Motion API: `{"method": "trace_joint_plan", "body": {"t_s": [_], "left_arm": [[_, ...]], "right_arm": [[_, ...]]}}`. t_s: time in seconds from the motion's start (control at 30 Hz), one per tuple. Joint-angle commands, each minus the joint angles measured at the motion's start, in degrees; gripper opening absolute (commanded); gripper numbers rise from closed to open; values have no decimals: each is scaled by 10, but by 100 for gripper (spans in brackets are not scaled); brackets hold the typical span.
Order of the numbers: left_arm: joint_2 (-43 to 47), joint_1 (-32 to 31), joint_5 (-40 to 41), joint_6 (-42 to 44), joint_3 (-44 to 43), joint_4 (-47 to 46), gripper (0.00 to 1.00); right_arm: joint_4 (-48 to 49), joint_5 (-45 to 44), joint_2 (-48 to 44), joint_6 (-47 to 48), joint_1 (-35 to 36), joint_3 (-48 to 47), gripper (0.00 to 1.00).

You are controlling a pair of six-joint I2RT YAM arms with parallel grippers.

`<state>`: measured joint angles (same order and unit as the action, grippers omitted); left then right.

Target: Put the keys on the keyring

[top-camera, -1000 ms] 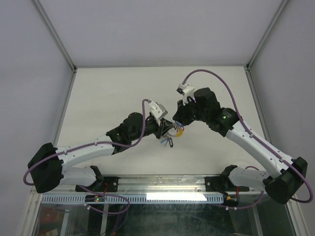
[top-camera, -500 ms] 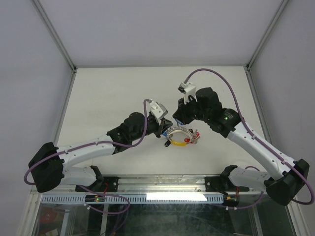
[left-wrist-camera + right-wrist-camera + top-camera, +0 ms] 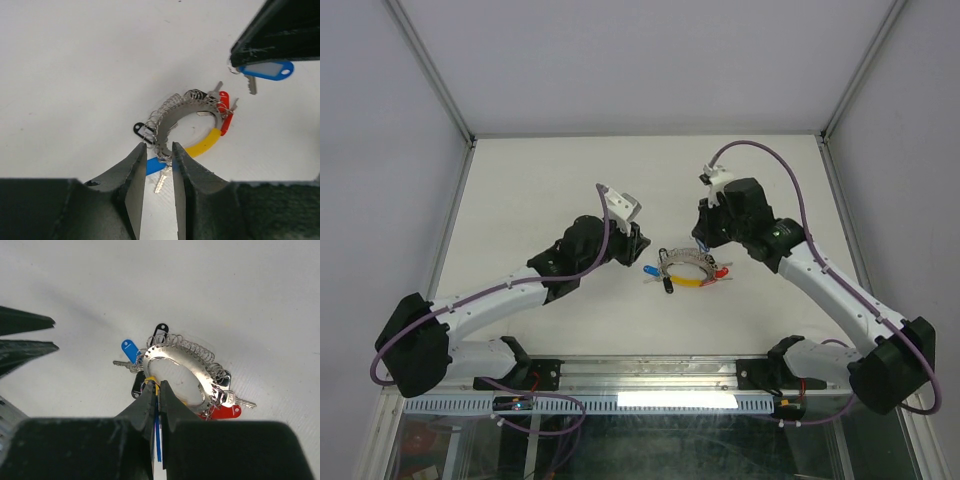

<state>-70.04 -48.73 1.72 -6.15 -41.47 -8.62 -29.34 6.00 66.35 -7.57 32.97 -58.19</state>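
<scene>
Keyring [image 3: 187, 106] just beyond left gripper [image 3: 159, 148]

The left gripper [image 3: 641, 245] and right gripper [image 3: 703, 243] have drawn apart, leaving the keyring [image 3: 685, 268] on the table [image 3: 540, 180].

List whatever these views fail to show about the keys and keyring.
- Top view: the keyring is too small to tell which keys are threaded on it.
- Right wrist view: the shut right gripper hides most of the blue-tagged key it pinches.
- Left wrist view: the left gripper covers the keyring's near edge; the frame edge cuts off the right gripper.
</scene>
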Motion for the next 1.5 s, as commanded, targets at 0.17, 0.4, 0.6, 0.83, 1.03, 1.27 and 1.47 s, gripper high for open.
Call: {"method": "trace_joint_plan", "body": {"t_s": [0.17, 0.4, 0.6, 0.83, 1.03, 1.27, 1.47], "left_arm": [[-13, 87, -18, -79, -50, 49, 36], [-32, 140, -40, -73, -90, 108, 40], [-60, 154, -55, -10, -170, 187, 40], [-111, 157, -38, 28, -267, 236, 39], [-112, 168, -53, 17, -265, 203, 39], [-111, 172, -26, 39, -218, 195, 39], [-112, 172, -12, 50, -215, 196, 39]], "right_arm": [[48, 36, 14, -22, -59, 36, 0], [65, -5, 30, -46, -104, 45, 0], [107, 1, 54, -97, -153, 65, 0], [120, -2, 58, -143, -215, 68, 0], [175, -1, -14, -137, -237, 83, 0], [165, -27, -65, -99, -237, 71, 0], [128, -69, -46, -82, -237, 44, 0]]}}
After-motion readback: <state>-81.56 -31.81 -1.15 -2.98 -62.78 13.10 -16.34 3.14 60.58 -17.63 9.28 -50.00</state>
